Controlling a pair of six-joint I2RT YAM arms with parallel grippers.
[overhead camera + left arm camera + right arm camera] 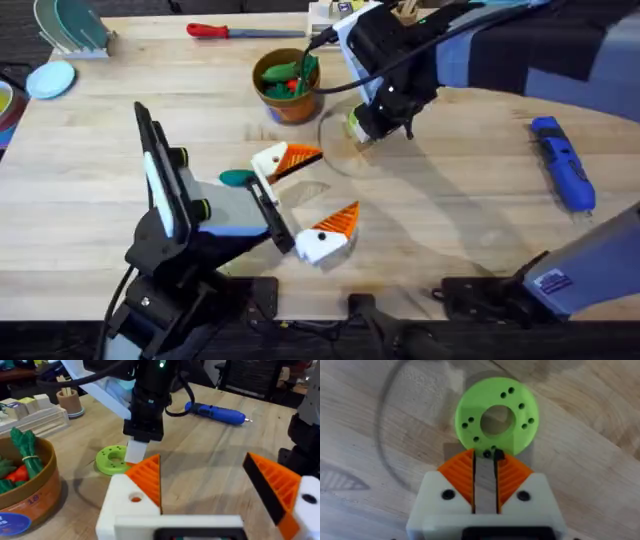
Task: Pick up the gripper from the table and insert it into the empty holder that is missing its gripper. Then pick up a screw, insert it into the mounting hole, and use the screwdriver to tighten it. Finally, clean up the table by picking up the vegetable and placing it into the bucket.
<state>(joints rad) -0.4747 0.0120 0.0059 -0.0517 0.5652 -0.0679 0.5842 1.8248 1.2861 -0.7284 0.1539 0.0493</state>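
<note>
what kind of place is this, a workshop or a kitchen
Probably a robotics lab bench: a pale wooden table holds a chunky blue powered screwdriver, a red-handled hand tool and a lime-green plastic disc with holes.

Lime-green disc (pixel 356 128), red-handled tool (pixel 232 32), tan cup (pixel 70 402) on table (pixel 460 200).

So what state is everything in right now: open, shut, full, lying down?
Left hand: open, holding nothing.
Right hand: slightly open, tips at the lime-green disc.
Bucket: upright, toy vegetables inside.
Blue screwdriver: lying flat, untouched.
Teal vegetable: lying flat, outside the bucket.
Red-handled tool: lying flat, untouched.
</note>
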